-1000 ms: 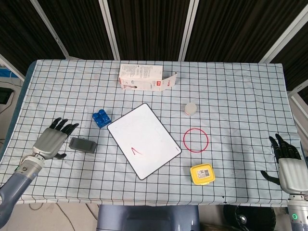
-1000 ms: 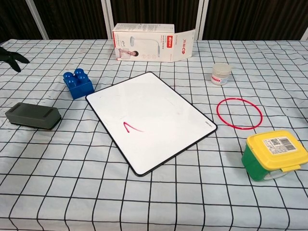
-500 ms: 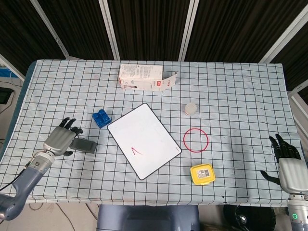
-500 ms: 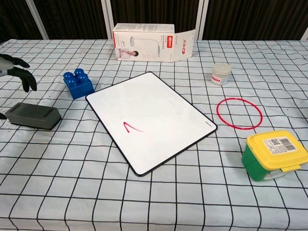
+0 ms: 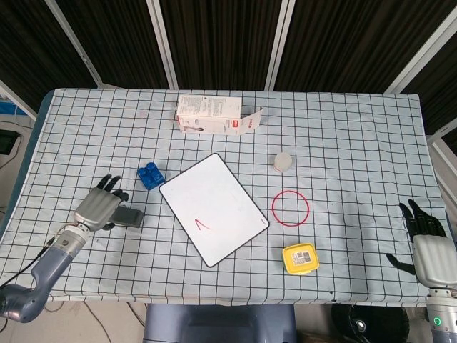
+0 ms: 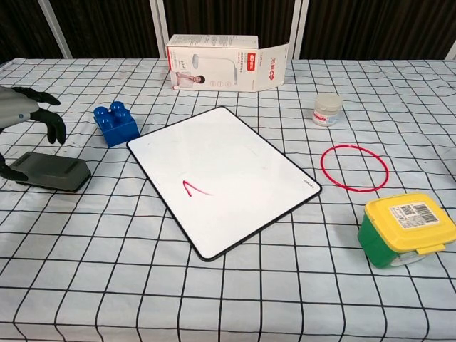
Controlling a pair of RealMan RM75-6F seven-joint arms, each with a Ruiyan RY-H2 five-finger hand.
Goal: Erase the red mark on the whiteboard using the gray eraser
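1. Left hand (image 5: pixel 100 209): the fingers (image 6: pixel 51 127) are spread apart and arched over the gray eraser (image 6: pixel 48 172); the chest view shows them curving down above its top, with the thumb low at its left end. Whether any finger touches it cannot be told. The head view shows the hand covering the eraser's left part, leaving most of it exposed.
2. Right hand (image 5: pixel 428 246): seen in the head view only, at the tabletop's near right corner, fingers apart, holding nothing.
3. Gray eraser: a dark gray oblong block lying flat near the left edge of the checked tabletop (image 5: pixel 343 128), just beneath the left fingers.
4. Whiteboard (image 5: pixel 213 209): lies flat and skewed near the tabletop's centre, well right of the eraser; a short red mark (image 5: pixel 203 225) sits toward its near corner.
5. Blue brick (image 5: pixel 148 176): between eraser and whiteboard, slightly farther back.
6. Yellow-lidded tub (image 6: pixel 405 229): the chest view reveals green walls; from the head view only the lid shows.
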